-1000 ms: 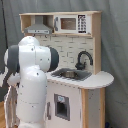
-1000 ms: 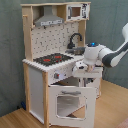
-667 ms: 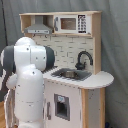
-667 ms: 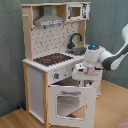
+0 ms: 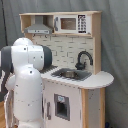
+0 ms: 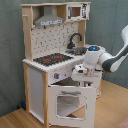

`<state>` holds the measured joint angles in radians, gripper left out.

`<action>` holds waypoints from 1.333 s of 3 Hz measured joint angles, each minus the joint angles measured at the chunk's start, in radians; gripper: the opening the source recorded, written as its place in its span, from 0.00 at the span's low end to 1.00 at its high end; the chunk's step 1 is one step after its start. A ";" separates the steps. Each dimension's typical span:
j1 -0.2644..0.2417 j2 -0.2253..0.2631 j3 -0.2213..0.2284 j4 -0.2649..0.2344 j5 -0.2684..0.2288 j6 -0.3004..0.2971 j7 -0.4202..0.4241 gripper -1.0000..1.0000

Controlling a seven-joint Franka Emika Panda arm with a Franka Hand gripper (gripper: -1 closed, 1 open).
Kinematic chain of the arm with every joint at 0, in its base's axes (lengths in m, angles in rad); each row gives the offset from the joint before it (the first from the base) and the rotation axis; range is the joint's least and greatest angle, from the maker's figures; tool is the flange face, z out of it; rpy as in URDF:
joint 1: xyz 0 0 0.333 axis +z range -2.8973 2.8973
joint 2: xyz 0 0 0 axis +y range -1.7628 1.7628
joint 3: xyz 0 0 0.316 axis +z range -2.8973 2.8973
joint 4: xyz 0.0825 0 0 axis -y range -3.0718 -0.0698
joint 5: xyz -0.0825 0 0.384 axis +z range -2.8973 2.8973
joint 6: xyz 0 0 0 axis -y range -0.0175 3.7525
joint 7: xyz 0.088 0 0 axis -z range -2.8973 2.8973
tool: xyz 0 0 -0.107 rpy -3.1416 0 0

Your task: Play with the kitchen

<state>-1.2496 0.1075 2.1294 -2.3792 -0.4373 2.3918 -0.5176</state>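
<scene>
Nearest in second exterior view: oven door (image 6: 68, 103) hanging open, tilted outward. My pincer (image 6: 80, 73) sits just above its top edge, at kitchen (image 6: 52, 60) front below stovetop (image 6: 50, 59); can't tell if fingers apart or together. Door's long axis runs sideways under pincer. Sink (image 5: 71, 74), faucet (image 5: 83, 57) farther back.

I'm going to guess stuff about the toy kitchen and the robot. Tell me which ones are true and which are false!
1. The oven door on the kitchen is open. True.
2. The faucet is bright yellow. False: it is black.
3. The stovetop has red burners. True.
4. The robot arm is green. False: it is white, with a blue spot on top.
5. The grey hood hangs above the stovetop. True.
6. A person's hand is washing dishes in the sink. False: no person is in view.
</scene>
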 joint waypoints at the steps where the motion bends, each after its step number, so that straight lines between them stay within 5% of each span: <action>1: 0.000 -0.029 0.000 -0.002 0.017 0.036 0.001 0.00; 2: 0.000 -0.084 0.001 -0.002 0.065 0.102 0.035 0.00; 4: 0.002 -0.087 0.062 -0.002 0.066 0.114 0.234 0.00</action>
<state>-1.2480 0.0209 2.1916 -2.3811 -0.3713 2.5056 -0.2837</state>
